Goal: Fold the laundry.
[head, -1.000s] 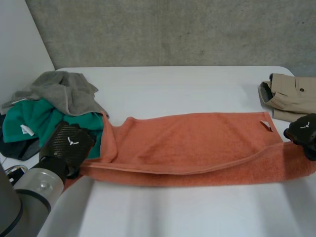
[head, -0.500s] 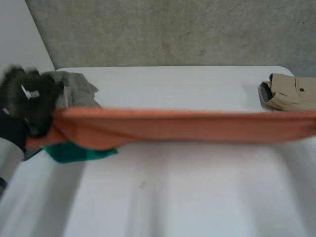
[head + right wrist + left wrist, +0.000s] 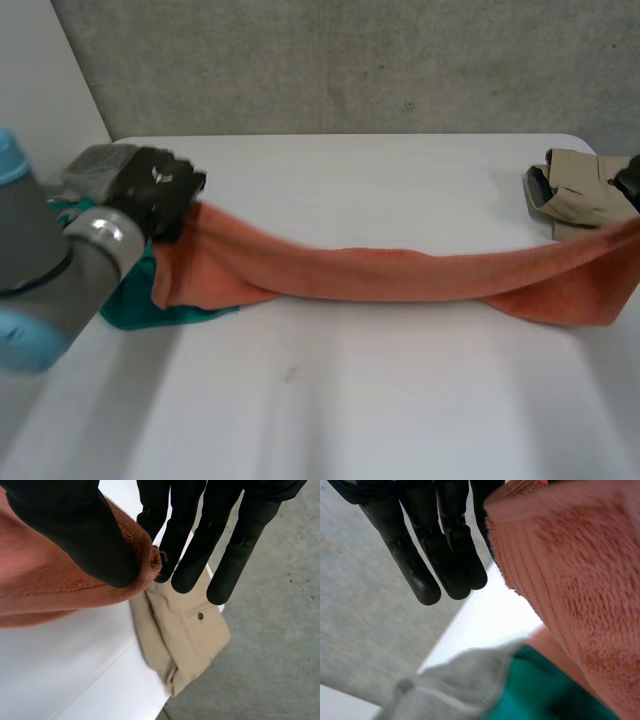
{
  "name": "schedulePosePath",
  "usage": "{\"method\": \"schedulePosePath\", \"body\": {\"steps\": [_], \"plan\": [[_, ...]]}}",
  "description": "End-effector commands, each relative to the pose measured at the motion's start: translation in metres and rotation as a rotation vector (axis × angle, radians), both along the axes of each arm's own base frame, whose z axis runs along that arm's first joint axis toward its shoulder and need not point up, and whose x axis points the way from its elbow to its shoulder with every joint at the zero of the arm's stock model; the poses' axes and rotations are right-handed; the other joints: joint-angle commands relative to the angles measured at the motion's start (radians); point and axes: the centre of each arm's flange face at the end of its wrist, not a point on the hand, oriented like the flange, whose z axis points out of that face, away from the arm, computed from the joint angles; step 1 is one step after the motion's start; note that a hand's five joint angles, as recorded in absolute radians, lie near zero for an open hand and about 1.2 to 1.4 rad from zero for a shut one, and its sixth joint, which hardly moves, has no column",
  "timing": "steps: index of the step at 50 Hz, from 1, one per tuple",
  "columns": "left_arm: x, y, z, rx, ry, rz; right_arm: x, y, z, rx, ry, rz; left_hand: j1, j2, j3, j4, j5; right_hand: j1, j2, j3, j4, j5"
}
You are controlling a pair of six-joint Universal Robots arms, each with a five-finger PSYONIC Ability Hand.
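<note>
Towel [image 3: 400,275] of orange terry, strung lengthwise between both hands and hanging as an open sheet, sagging down towards the white counter [image 3: 350,400] along its middle. Raised at both ends.

Left hand [image 3: 155,190] at the towel's left end, lifted above the counter. Seen from the left wrist: fingers [image 3: 445,555] long and nearly straight, close together, right beside the towel's folded edge, with one more finger partly behind the cloth. Towel end hanging from that hand, so clamped on it rather than lying loose.

Right hand [image 3: 630,180] at the towel's right end. Seen from the right wrist: thumb pressed onto the towel's hemmed corner, nipping it against the nearest finger; remaining fingers straight and fanned slightly apart beyond the hem.

Behind the towel's left end: heap of grey garment [image 3: 95,165] with green garment [image 3: 150,310] below it, the green one partly under the towel.

Behind the towel's right end: folded beige garment [image 3: 585,195] with a dark button, near the counter's corner.
</note>
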Motion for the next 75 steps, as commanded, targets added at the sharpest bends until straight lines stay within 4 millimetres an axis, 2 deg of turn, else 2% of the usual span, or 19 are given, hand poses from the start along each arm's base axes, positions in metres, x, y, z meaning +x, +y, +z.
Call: {"method": "schedulePosePath", "body": {"steps": [1, 3, 7, 10, 13, 17, 19, 26, 27, 32, 35, 42, 46, 54, 55, 58, 64, 69, 75], "plan": [[-0.027, -0.078, 0.073, -0.375, 0.114, -0.005, 0.033, -0.056, 0.035, -0.353, -0.06, -0.018, 0.243, 0.199, 0.204, 0.196, 0.234, 0.27, 0.221, 0.205, 0.197, 0.221], [-0.032, -0.096, 0.115, -0.588, 0.185, -0.003, 0.037, -0.073, 0.067, -0.559, -0.137, -0.015, 0.243, 0.199, 0.204, 0.196, 0.234, 0.27, 0.221, 0.205, 0.197, 0.221], [-0.033, -0.101, 0.184, -0.958, 0.322, -0.003, 0.039, -0.087, 0.121, -0.927, -0.301, 0.009, 0.243, 0.199, 0.204, 0.196, 0.234, 0.27, 0.221, 0.205, 0.197, 0.221], [-0.032, -0.098, 0.203, -1.089, 0.391, -0.008, 0.037, -0.087, 0.146, -1.124, -0.386, 0.018, 0.243, 0.199, 0.204, 0.196, 0.234, 0.27, 0.221, 0.205, 0.197, 0.221], [-0.03, -0.099, 0.204, -1.089, 0.417, -0.013, 0.038, -0.085, 0.148, -1.163, -0.401, 0.015, 0.243, 0.199, 0.204, 0.196, 0.234, 0.27, 0.221, 0.205, 0.197, 0.221], [-0.03, -0.103, 0.182, -0.987, 0.421, -0.016, 0.045, -0.086, 0.135, -1.112, -0.404, 0.029, 0.243, 0.199, 0.204, 0.196, 0.234, 0.27, 0.221, 0.205, 0.197, 0.221], [-0.031, -0.105, 0.157, -0.913, 0.398, -0.019, 0.049, -0.088, 0.123, -1.068, -0.402, 0.039, 0.243, 0.199, 0.204, 0.196, 0.234, 0.27, 0.221, 0.205, 0.197, 0.221], [-0.033, -0.105, 0.084, -0.708, 0.333, -0.016, 0.06, -0.091, 0.057, -0.828, -0.383, 0.085, 0.243, 0.199, 0.204, 0.196, 0.234, 0.27, 0.221, 0.205, 0.197, 0.221], [-0.034, -0.103, 0.075, -0.682, 0.324, -0.017, 0.062, -0.092, 0.035, -0.749, -0.377, 0.093, 0.243, 0.199, 0.204, 0.196, 0.234, 0.27, 0.221, 0.205, 0.197, 0.221], [-0.037, -0.084, 0.003, -0.479, 0.251, -0.054, 0.063, -0.088, -0.038, -0.477, -0.354, 0.072, 0.243, 0.199, 0.204, 0.196, 0.234, 0.27, 0.221, 0.205, 0.197, 0.221], [-0.038, -0.072, -0.025, -0.396, 0.216, -0.083, 0.063, -0.08, -0.077, -0.318, -0.323, 0.05, 0.243, 0.199, 0.204, 0.196, 0.234, 0.27, 0.221, 0.205, 0.197, 0.221], [-0.028, -0.026, -0.085, -0.173, 0.081, -0.112, 0.056, -0.046, -0.118, -0.076, -0.161, 0.049, 0.243, 0.199, 0.204, 0.196, 0.234, 0.27, 0.221, 0.205, 0.197, 0.221], [-0.012, 0.012, -0.074, -0.072, 0.001, -0.107, 0.048, -0.017, -0.11, 0.01, -0.091, 0.051, 0.243, 0.199, 0.204, 0.196, 0.234, 0.27, 0.221, 0.205, 0.197, 0.221], [0.027, 0.122, -0.045, 0.302, -0.154, -0.095, -0.018, 0.07, -0.062, 0.212, 0.153, 0.002, 0.243, 0.199, 0.204, 0.196, 0.234, 0.27, 0.221, 0.205, 0.197, 0.221], [0.035, 0.145, -0.043, 0.389, -0.184, -0.099, -0.022, 0.076, -0.061, 0.227, 0.176, 0.008, 0.243, 0.199, 0.204, 0.196, 0.234, 0.27, 0.221, 0.205, 0.197, 0.221], [0.042, 0.168, -0.04, 0.477, -0.206, -0.113, -0.032, 0.088, -0.062, 0.248, 0.232, 0.039, 0.243, 0.199, 0.204, 0.196, 0.234, 0.27, 0.221, 0.205, 0.197, 0.221], [0.033, 0.146, -0.026, 0.302, -0.16, -0.119, -0.036, 0.082, -0.069, 0.228, 0.178, 0.01, 0.243, 0.199, 0.204, 0.196, 0.234, 0.27, 0.221, 0.205, 0.197, 0.221], [0.02, 0.104, -0.035, 0.175, -0.127, -0.099, -0.04, 0.046, -0.081, 0.14, 0.078, -0.037, 0.243, 0.199, 0.204, 0.196, 0.234, 0.27, 0.221, 0.205, 0.197, 0.221], [-0.001, 0.064, -0.054, 0.11, -0.111, -0.115, -0.02, 0.011, -0.08, -0.003, -0.005, -0.022, 0.243, 0.199, 0.204, 0.196, 0.234, 0.27, 0.221, 0.205, 0.197, 0.221]]}}
